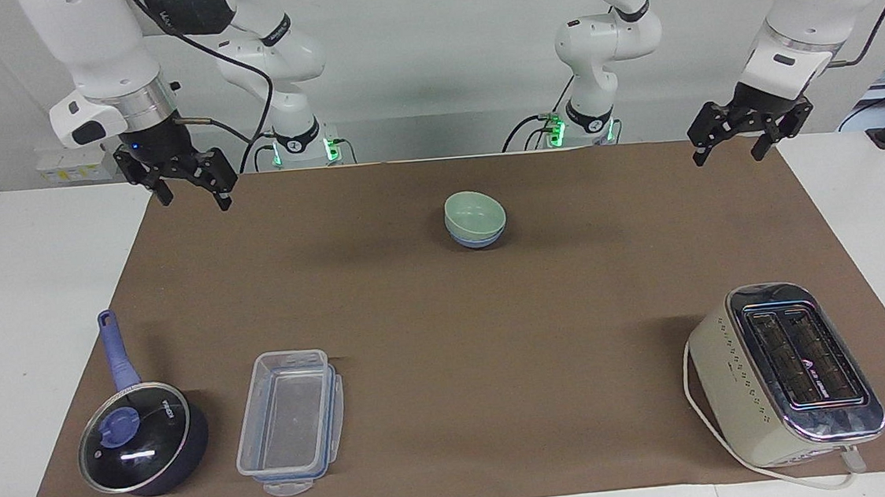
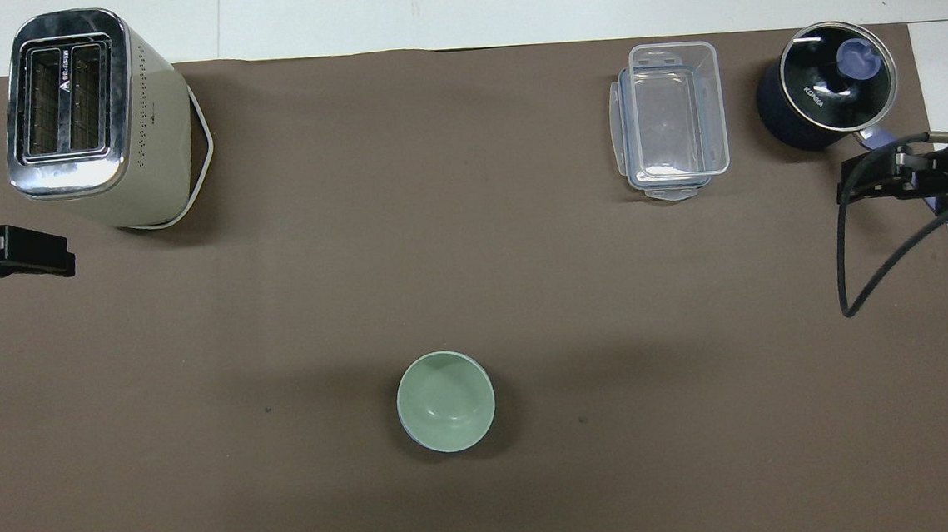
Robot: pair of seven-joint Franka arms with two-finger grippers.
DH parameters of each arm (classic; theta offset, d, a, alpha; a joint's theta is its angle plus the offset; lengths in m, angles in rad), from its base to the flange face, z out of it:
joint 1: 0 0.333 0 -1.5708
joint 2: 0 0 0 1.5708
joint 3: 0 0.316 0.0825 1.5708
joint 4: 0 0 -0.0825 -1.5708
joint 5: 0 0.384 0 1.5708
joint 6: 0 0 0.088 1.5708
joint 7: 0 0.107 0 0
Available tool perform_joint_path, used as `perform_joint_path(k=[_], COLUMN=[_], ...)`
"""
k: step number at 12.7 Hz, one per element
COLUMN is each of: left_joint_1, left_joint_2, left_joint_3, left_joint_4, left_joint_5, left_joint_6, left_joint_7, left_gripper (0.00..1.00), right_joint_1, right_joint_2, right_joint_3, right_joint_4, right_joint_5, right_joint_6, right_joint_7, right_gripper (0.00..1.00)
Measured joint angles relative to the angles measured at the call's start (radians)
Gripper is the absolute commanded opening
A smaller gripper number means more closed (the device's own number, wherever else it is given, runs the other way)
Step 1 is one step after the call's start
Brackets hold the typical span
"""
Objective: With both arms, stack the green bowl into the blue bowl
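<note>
The pale green bowl [image 1: 474, 210] [image 2: 445, 400] sits nested inside the light-blue bowl [image 1: 478, 238], of which only the lower rim shows, on the brown mat near the robots' edge. My right gripper [image 1: 196, 202] [image 2: 862, 180] hangs open and empty over the mat's corner at the right arm's end, well away from the bowls. My left gripper [image 1: 728, 155] [image 2: 56, 255] hangs open and empty over the mat's corner at the left arm's end, where that arm waits.
A cream toaster [image 1: 788, 371] [image 2: 92, 117] stands farther from the robots at the left arm's end. A clear plastic container [image 1: 290, 418] [image 2: 672, 118] and a dark-blue lidded saucepan [image 1: 141, 438] [image 2: 825, 95] sit farther out at the right arm's end.
</note>
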Motion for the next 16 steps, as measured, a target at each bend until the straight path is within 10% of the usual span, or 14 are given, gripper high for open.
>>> perform_joint_path(k=[16], left_joint_1=[0.0], left_joint_2=[0.0], left_joint_3=[0.0], left_joint_4=[0.0], left_joint_5=[0.0], left_joint_6=[0.0], left_joint_7=[0.0], left_gripper=[1.0], right_joint_1=[0.01], right_joint_2=[0.006], right_joint_3=[0.009], right_joint_4=[0.015], right_joint_5=[0.0], right_joint_6=[-0.034], right_joint_7=[0.07], right_gripper=[1.0])
